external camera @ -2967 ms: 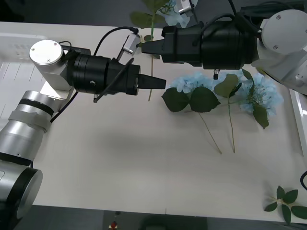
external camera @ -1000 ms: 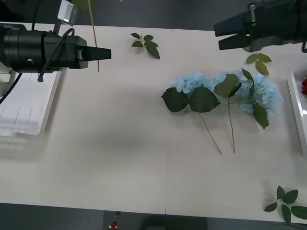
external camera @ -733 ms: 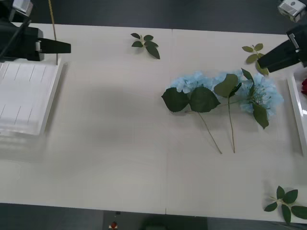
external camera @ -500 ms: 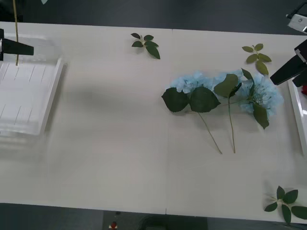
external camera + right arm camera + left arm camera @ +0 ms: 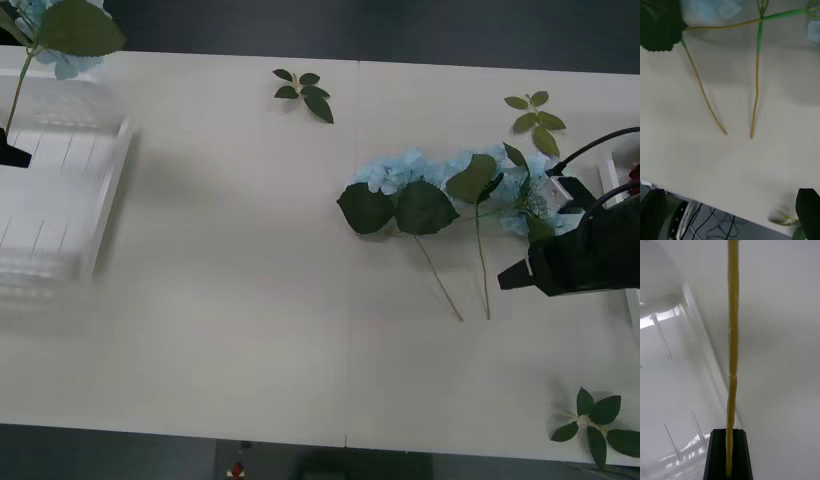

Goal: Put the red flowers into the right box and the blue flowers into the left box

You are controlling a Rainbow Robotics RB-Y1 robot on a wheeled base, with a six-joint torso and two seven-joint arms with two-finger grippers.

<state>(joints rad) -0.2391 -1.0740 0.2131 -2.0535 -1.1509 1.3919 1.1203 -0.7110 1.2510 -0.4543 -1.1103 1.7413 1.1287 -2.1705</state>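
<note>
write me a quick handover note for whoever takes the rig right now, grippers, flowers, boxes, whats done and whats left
Left gripper: shut on a blue flower's stem, holding it above the left box; its bloom sits up at the table's far-left corner.
Right gripper: open, empty, near the table's right side, facing the stem ends of the blue flowers on the table.
Right box: rim at the right edge, with something red just inside it.
Done: no flower visible in the left box yet.
Left: release the held flower into the left box, then move the blue flowers on the table over.
</note>
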